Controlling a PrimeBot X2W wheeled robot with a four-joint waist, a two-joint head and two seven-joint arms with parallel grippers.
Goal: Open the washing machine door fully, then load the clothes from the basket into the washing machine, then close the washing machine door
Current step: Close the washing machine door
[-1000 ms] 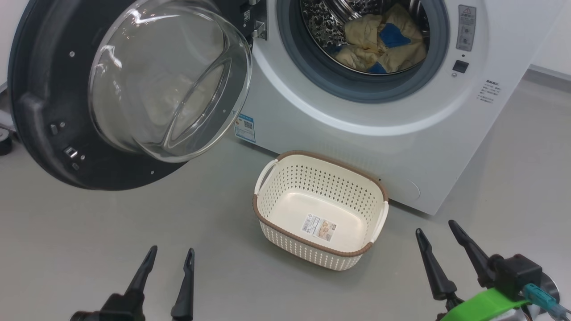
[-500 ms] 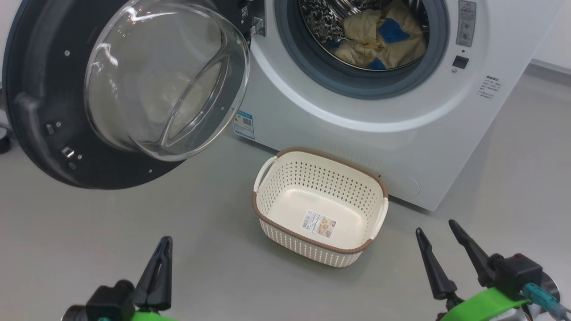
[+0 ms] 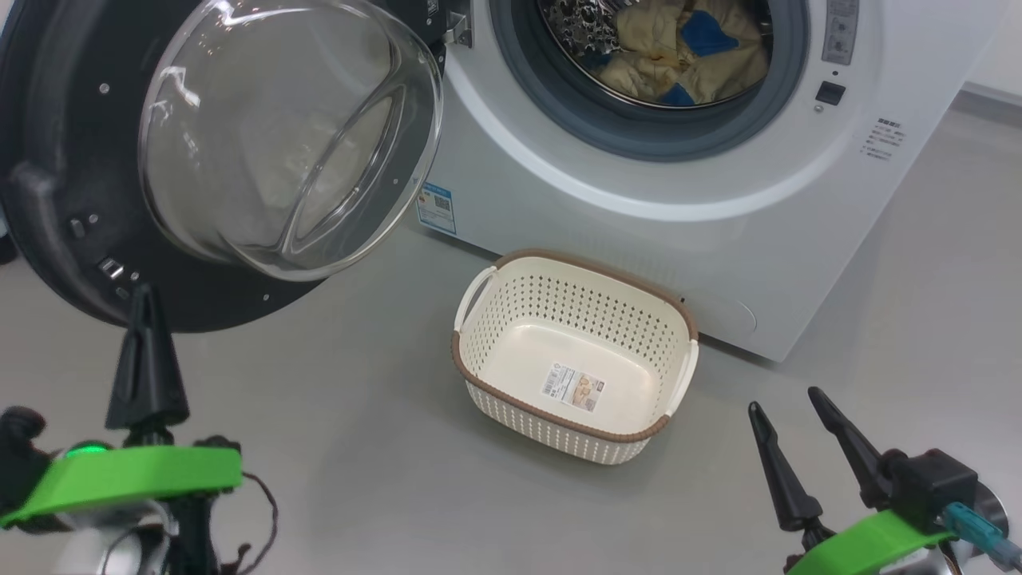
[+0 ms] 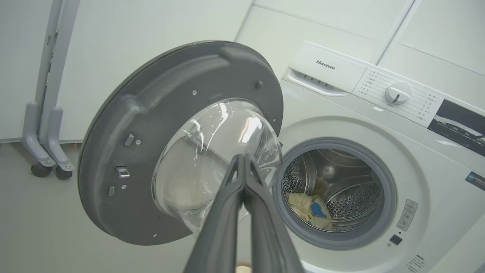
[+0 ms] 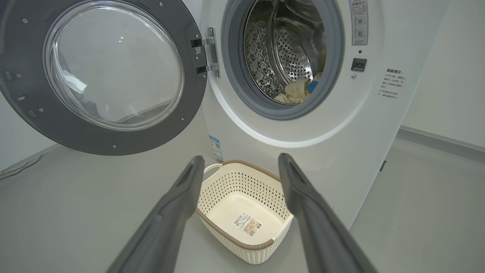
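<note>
Left gripper [image 3: 143, 295] and right gripper [image 3: 784, 399]: tapered black fingers [image 3: 148, 375] above green brackets [image 3: 128, 477] (teal plug [image 3: 968, 529] beside the right's).

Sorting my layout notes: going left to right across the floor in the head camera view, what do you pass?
left gripper → basket → right gripper
</note>
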